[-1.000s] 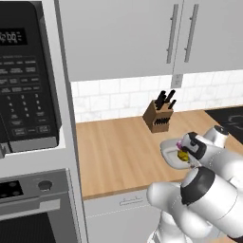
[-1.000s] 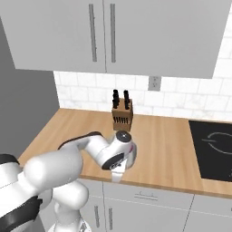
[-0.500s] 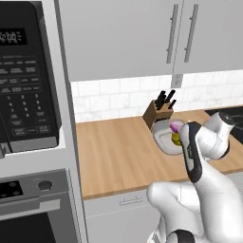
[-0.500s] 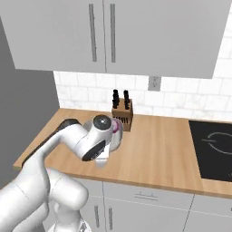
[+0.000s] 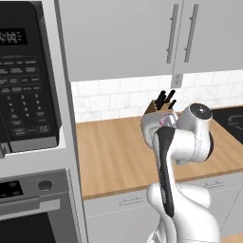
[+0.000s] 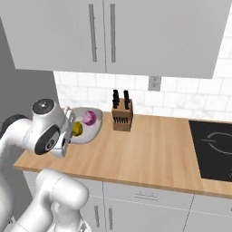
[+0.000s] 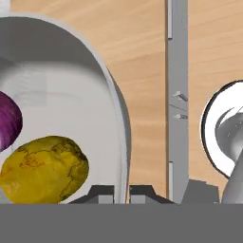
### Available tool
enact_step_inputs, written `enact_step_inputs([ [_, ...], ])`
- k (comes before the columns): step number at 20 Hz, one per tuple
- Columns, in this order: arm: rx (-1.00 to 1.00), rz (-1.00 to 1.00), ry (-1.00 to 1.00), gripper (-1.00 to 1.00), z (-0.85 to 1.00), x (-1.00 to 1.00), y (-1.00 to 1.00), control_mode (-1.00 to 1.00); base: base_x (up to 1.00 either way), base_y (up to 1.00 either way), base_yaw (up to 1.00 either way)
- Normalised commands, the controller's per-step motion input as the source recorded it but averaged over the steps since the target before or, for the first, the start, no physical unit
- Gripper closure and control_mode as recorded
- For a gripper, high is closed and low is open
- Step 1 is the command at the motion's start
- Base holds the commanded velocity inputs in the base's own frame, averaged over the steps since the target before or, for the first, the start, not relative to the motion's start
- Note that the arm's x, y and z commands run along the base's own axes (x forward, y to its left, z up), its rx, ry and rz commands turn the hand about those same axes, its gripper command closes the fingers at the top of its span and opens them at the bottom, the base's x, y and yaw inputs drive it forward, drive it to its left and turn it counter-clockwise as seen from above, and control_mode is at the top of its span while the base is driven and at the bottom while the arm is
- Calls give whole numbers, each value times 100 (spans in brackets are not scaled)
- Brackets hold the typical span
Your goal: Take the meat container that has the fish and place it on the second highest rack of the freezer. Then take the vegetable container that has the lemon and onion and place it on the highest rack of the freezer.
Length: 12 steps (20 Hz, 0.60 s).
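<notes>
- Wooden counter (image 6: 154, 149) ran beneath grey wall cabinets and a white tiled backsplash, with a knife block (image 6: 122, 116) standing near the wall and a black cooktop (image 6: 213, 147) at the right end.
- At the left edge of the left base view rose the black-glass microwave (image 5: 26, 80) above an oven (image 5: 33, 209).
- The vegetable container (image 6: 88, 129) was held up off the counter, at about the height of the knife block's top in the right base view, with the arm's wrist close at its left.
- Inside it lay the onion (image 6: 90, 117) toward the wall side and the lemon (image 6: 77, 128) just beside it, nearer the wrist; in the hand view the lemon (image 7: 43, 168) sat low in the tray with the onion (image 7: 8, 121) touching or almost touching it above.
- The gripper (image 7: 121, 192) was pinching the container's rim (image 7: 121, 142): its two dark tips stood close together, one on each side of the grey wall.
- Judged from this, the second half of the task was in hand, the carry of the vegetable container toward the freezer.
- The next move would call for keeping the tray level so the two round items did not roll out, swinging or driving toward the freezer, then sliding the tray onto the topmost shelf before letting go.
</notes>
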Motion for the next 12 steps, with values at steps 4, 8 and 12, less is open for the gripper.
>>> enact_step_inputs([
  [4,0,-22,5,100,40,-48,8,-100,0,0,0],
  [8,1,0,-13,100,-10,-37,-12,-100,0,0,0],
  [12,4,16,-27,100,-15,-4,-31,-100,0,0,0],
])
